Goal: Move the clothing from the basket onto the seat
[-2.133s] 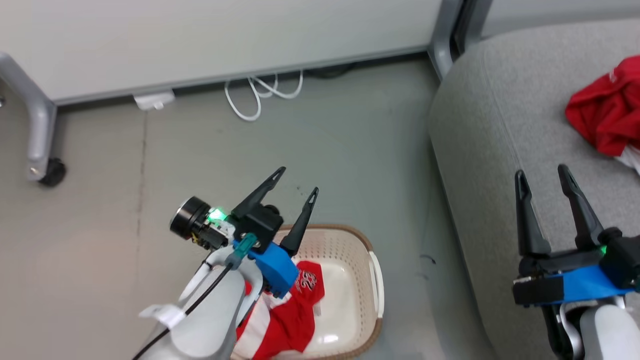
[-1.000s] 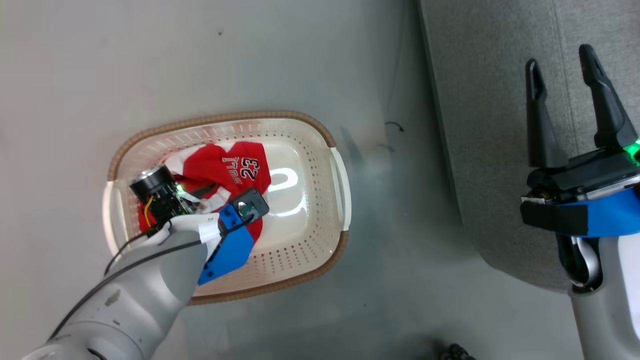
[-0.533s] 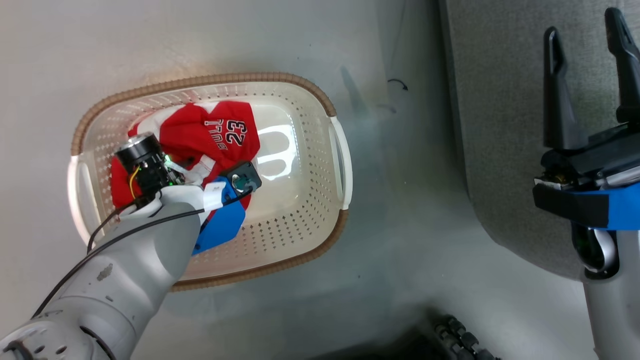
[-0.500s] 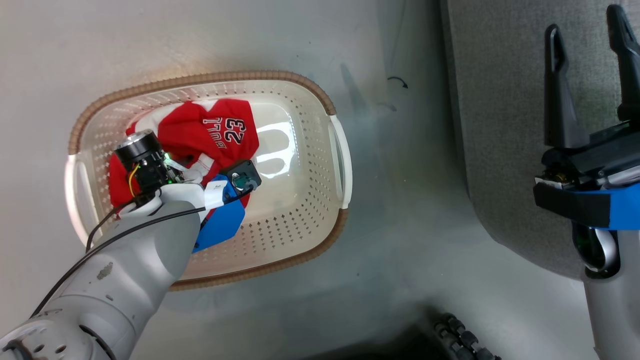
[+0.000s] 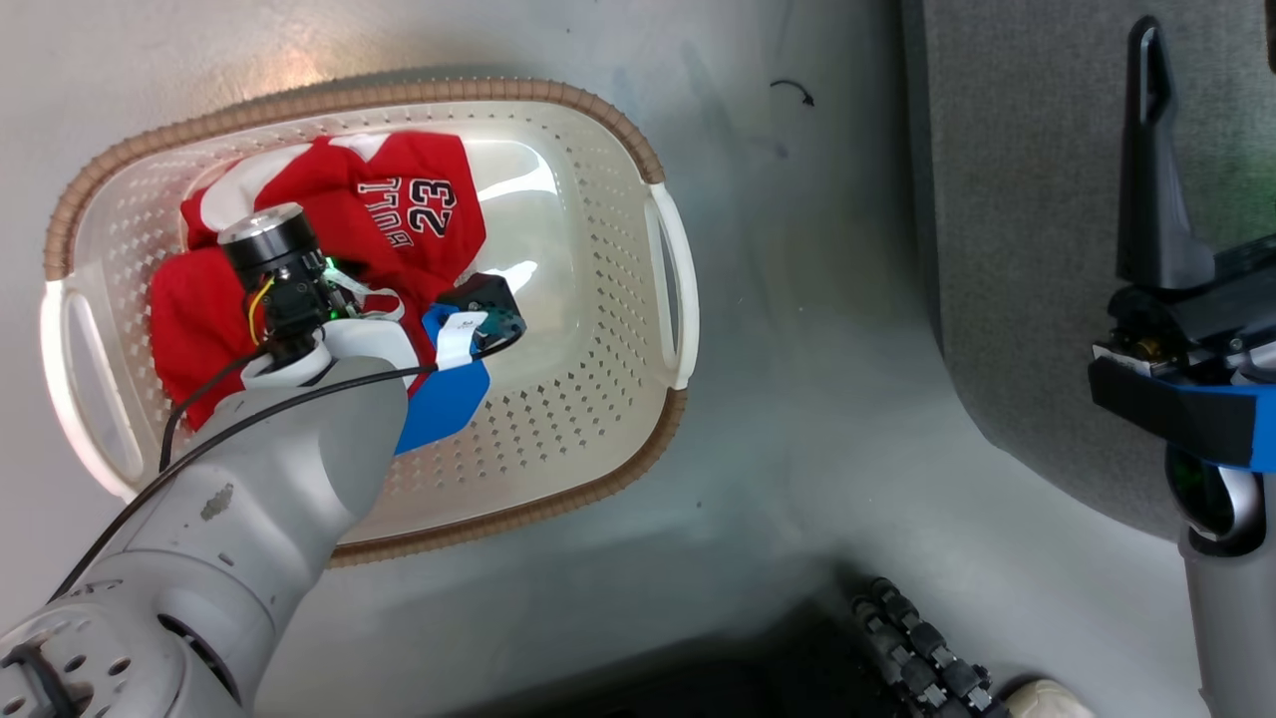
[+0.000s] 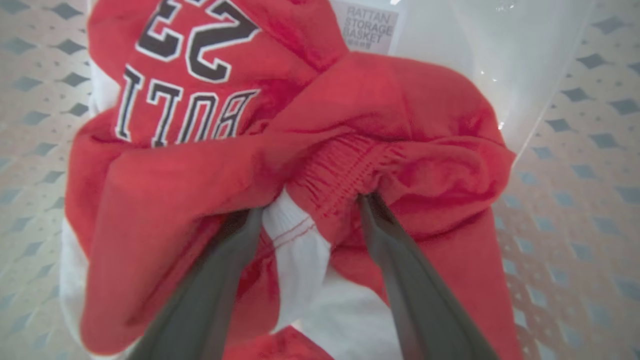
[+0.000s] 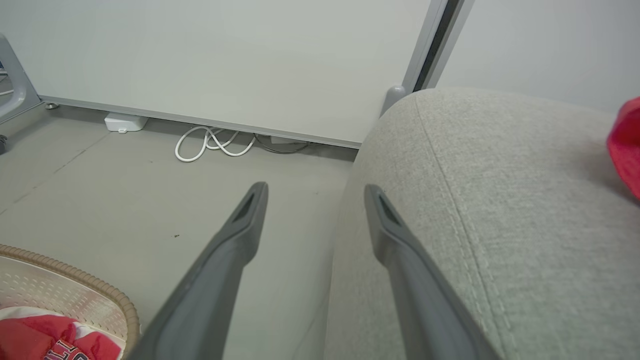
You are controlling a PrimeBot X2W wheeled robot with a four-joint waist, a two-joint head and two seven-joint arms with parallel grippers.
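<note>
The cream basket [image 5: 598, 110] stands on the floor at the left of the head view. Red clothing [image 5: 399, 209] printed with 23 lies bunched in its left half. My left arm [image 5: 299, 449] reaches down into the basket and hides its own fingers there. In the left wrist view my left gripper [image 6: 310, 207] is open, its tips pressed into the clothing [image 6: 390, 125], with a red and white fold between them. My right gripper [image 7: 315, 192] hangs open and holds nothing, one finger [image 5: 1151, 199] over the edge of the grey seat [image 5: 1027, 249]. More red clothing [image 7: 627, 145] lies on the seat [image 7: 475, 200].
A coiled white cable [image 7: 210, 145] and a small white box [image 7: 125, 121] lie on the floor against the pale wall. Bare grey floor separates basket and seat. Dark parts of my base [image 5: 917, 648] show at the bottom of the head view.
My left gripper came down from above the basket into it and now presses into the clothing. The head view has tilted down, so the basket sits higher and further left. Both grippers stay open.
</note>
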